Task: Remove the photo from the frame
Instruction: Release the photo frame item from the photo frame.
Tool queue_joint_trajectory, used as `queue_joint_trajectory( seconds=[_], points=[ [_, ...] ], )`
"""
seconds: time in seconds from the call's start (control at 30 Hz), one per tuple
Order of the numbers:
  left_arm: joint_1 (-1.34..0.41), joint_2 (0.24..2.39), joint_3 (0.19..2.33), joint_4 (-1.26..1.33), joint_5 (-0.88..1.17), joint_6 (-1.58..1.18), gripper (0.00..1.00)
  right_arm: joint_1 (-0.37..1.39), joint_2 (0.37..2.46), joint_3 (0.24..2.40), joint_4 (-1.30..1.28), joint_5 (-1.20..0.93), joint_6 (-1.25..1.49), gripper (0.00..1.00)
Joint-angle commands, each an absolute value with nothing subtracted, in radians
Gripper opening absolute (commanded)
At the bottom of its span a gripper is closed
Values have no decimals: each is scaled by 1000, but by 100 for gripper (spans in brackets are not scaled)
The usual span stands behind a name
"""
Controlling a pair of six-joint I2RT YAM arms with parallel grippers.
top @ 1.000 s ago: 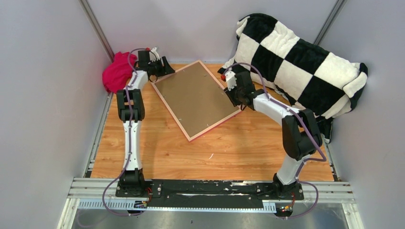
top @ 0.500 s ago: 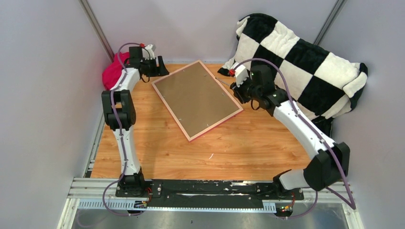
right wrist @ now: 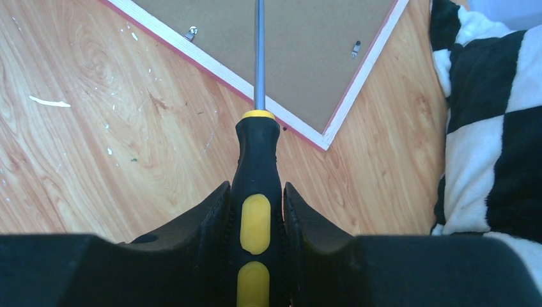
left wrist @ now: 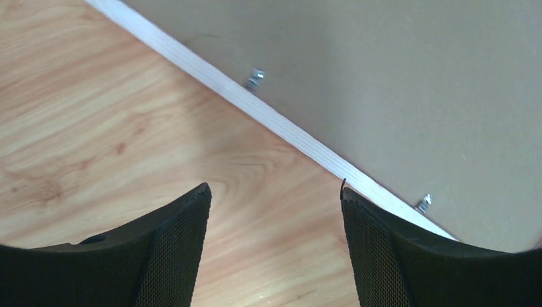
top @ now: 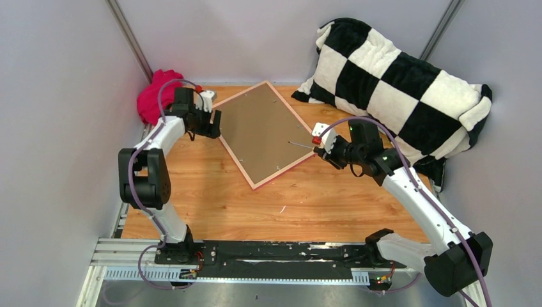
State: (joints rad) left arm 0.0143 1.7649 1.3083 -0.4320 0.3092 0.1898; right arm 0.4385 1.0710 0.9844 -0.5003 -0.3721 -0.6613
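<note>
Left wrist, frame [left wrist: 396,83] just ahead of left claw [left wrist: 275,195]

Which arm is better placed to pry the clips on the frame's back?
Right. The right hand grips the screwdriver, shaft over the backing; the left hand is open and empty by the frame.

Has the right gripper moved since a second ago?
Yes. The right gripper, shut on the screwdriver, pulled back from the checkered pillow toward the near edge of the table.
</note>
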Motion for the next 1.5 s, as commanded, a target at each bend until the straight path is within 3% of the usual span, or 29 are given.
queue_joint_trajectory(
  seconds=[0.0,0.43,0.9,1.2,1.47],
  points=[
    [-74,1668,1197,-406,211,322,77,448,1074,999,-483,-383,-754,0],
    [-318,1668,1173,-387,106,367,79,448,1053,919,-501,-422,-1065,0],
    [-325,1603,1017,-270,165,407,79,437,1485,1326,-840,-451,-1533,0],
    [-324,1610,976,-190,87,386,80,435,1714,1521,-988,-415,-1581,0],
    [-324,1722,1032,-184,-47,343,80,433,1777,1577,-1091,-396,-1669,0]
  ],
)
